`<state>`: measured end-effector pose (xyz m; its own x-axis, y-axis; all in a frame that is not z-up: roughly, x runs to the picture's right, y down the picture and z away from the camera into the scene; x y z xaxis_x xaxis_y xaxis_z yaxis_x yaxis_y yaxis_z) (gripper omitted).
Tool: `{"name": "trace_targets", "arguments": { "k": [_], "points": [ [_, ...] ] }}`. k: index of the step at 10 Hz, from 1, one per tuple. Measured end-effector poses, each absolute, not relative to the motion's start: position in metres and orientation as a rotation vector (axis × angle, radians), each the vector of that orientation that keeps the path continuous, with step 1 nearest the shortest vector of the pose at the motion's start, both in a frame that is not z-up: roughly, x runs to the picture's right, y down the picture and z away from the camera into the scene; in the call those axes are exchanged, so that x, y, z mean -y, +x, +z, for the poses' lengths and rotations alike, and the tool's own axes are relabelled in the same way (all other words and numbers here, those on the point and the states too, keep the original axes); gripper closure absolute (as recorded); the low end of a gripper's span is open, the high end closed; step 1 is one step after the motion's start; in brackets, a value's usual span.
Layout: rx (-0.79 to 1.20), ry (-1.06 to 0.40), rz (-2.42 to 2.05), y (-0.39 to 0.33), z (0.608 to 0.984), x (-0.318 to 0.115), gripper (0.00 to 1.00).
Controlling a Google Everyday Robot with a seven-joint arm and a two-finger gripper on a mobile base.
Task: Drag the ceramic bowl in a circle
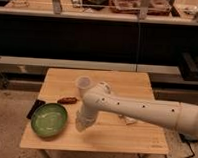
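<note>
The ceramic bowl (49, 119), wide, shallow and green, sits on the front left part of the wooden table (139, 138). My white arm reaches in from the right and bends down toward the tabletop. My gripper (82, 124) points down just to the right of the bowl's rim, shut, with a small gap between it and the bowl. Nothing shows in its grasp.
A small translucent white cup (83, 84) stands behind the arm near the table's middle. A brown oblong item (67, 100) lies behind the bowl and a flat black object (36, 108) at the left edge. Something small and white (129, 120) lies under the arm. Dark shelving runs behind the table.
</note>
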<state>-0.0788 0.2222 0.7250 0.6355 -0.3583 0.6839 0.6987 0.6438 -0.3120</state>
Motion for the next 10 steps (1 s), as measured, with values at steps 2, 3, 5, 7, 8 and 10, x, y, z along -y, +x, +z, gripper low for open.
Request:
{"name": "trace_targets", "arguments": {
  "k": [2,3,5,7,8,10],
  "points": [
    [0.621,-0.606,-0.648,-0.079,0.725,-0.222,0.94],
    [0.621,-0.606,-0.648,-0.079,0.725,-0.222,0.94],
    [0.618,-0.605,-0.651,-0.079,0.725,-0.222,0.94],
    [0.603,-0.585,-0.684,-0.073,0.723,-0.215,0.94],
    [0.596,-0.563,-0.718,-0.07,0.721,-0.208,0.94],
    [0.562,-0.495,-0.851,-0.056,0.715,-0.181,0.94]
  ]
}}
